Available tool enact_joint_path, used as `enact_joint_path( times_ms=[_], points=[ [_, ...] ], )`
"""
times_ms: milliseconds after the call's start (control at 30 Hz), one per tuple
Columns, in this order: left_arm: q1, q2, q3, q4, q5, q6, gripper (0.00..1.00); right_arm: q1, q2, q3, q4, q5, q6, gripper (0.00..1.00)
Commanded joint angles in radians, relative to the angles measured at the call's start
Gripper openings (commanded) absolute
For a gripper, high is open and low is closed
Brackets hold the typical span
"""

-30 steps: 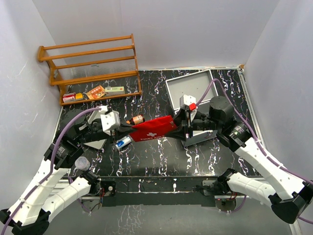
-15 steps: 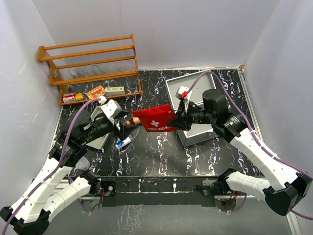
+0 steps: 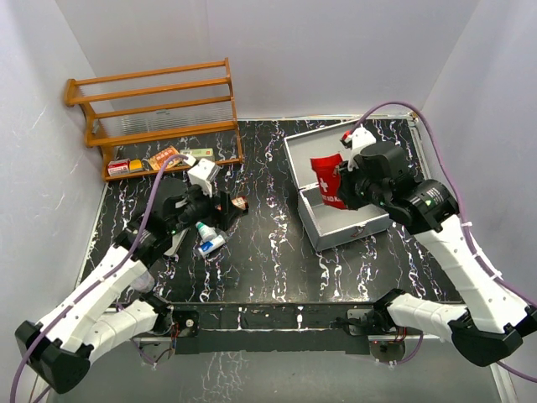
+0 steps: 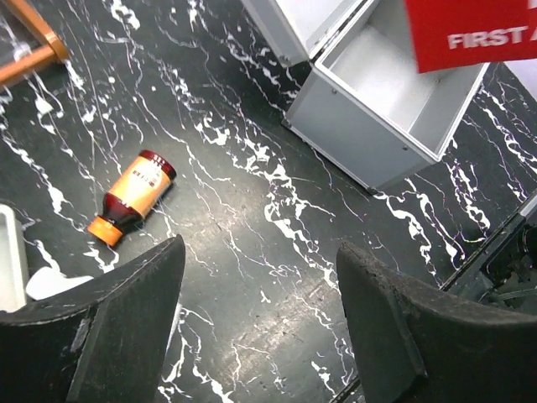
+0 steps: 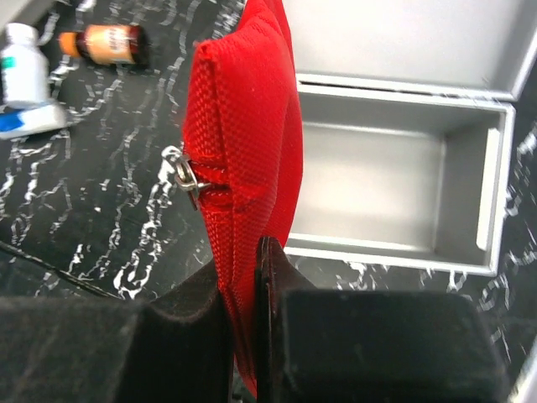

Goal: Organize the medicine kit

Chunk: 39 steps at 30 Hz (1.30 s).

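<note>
Surface: black marbled table (image 3: pixel 268 260), white walls.
Right pincer (image 5: pixel 256 252): I am clamping the red first-aid pouch (image 3: pixel 325 179) over the open metal box (image 3: pixel 346 231).
Left pincer (image 4: pixel 258 252): hanging apart, empty.
Progress: early, I judge; the box is looking empty and the amber bottle (image 4: pixel 134 195) is lying outside it.

My right gripper (image 5: pixel 256 260) pinches the red first-aid pouch (image 3: pixel 325 180) by one edge over the open grey case (image 3: pixel 340 238) (right of centre); the amber bottle (image 4: pixel 134 195) lies sideways, centre-left.
</note>
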Motion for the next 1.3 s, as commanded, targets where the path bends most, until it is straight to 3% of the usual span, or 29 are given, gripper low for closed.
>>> enact_joint_path(
  times_ms=[0,433,1033,1267],
  points=[
    [0.003,0.054,0.011,-0.009,0.033,-0.079,0.70,-0.003,0.038,0.088,-0.179,0.166,0.073,0.00],
    [0.003,0.086,-0.060,0.078,0.086,-0.098,0.71,-0.004,0.194,0.030,-0.137,0.032,0.079,0.00],
    [0.003,0.141,-0.062,0.068,0.082,-0.072,0.71,-0.006,0.327,-0.007,0.158,-0.433,0.109,0.00],
    [0.003,0.145,-0.060,0.064,0.079,-0.072,0.71,-0.073,0.359,-0.017,0.131,-0.383,0.170,0.00]
  ],
)
